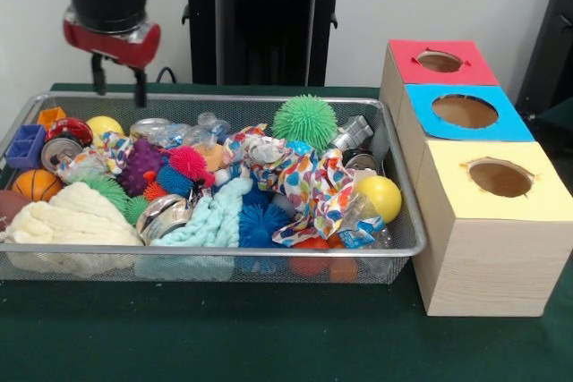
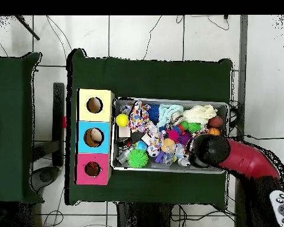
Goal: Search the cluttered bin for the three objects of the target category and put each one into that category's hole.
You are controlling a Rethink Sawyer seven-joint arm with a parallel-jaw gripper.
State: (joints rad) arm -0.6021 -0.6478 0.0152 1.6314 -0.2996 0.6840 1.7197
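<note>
Silver wire-mesh bin (image 1: 405, 221) crammed with clutter; red-and-black gripper (image 1: 118, 82) hovering above far corner, prongs spread, empty. Best lowered slowly, seeking the red drink can.

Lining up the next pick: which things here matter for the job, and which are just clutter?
Job: gripper, open over the bin; the red-topped box's hole; the red drink can.
Clutter: green spiky ball, yellow ball, spotted cloth, blue-topped box, yellow-topped box.
</note>
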